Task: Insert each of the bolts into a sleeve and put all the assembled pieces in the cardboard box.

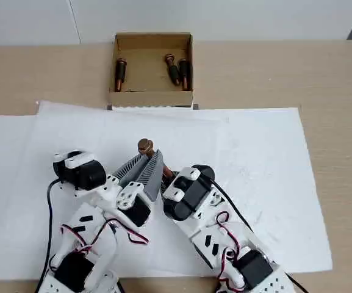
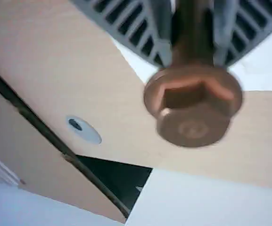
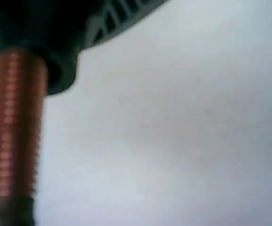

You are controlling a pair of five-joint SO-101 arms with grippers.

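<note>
A copper bolt (image 1: 145,146) hangs above the white paper, head pointing toward the box. My left gripper (image 1: 146,160) is shut on its shaft just behind the hex head (image 2: 192,108), with grey ribbed fingers (image 2: 126,23) on either side. The threaded shaft (image 3: 15,127) runs back into a black sleeve (image 3: 8,212) at my right gripper (image 1: 168,177), which is shut on the sleeve; its fingers are hidden under the wrist. The cardboard box (image 1: 153,97) stands at the back and holds three assembled pieces (image 1: 121,73), (image 1: 172,68), (image 1: 185,74).
A large white paper sheet (image 1: 255,183) covers the wooden table (image 1: 322,73) in front of the box. Both arm bodies (image 1: 84,244), (image 1: 237,250) crowd the near edge, close together.
</note>
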